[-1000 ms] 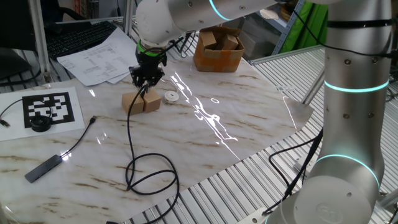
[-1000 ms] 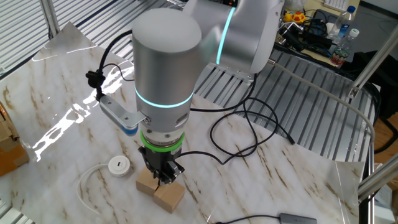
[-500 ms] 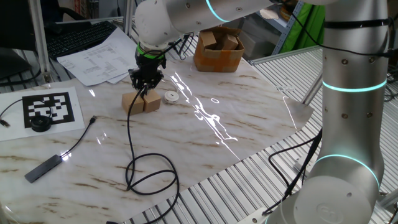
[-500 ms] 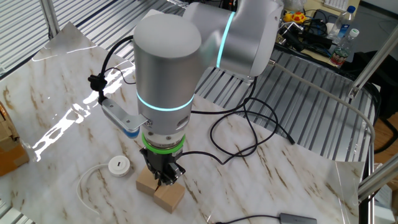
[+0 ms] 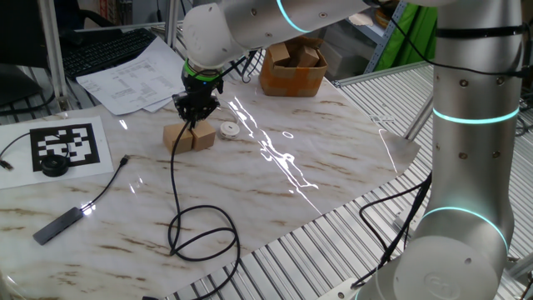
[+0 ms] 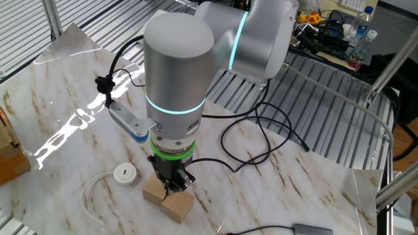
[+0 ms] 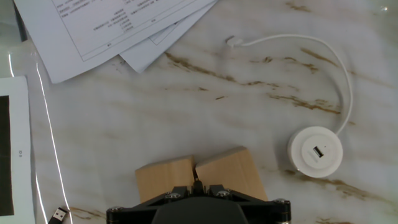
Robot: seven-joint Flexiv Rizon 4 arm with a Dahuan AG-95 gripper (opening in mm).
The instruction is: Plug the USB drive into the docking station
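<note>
Two tan wooden blocks (image 7: pixel 198 176) sit right under your black two-finger gripper (image 5: pixel 195 119), whose jaws are drawn in narrow, apparently pinching the small black USB drive over the seam between them. The long looping black cable (image 5: pixel 200 237) will probably drag and twist the light plug, so hold the stiff body, not the cord. The small round white docking station (image 7: pixel 315 152) lies just beside the blocks, slot up, probably light enough to skid.

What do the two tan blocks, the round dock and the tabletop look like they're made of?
Tan blocks: apparently unfinished wood, matte with faint grain. Docking station: likely smooth white plastic, slight sheen. Table: marble-look surface, glossy, reflecting lights; could be laminate.
</note>
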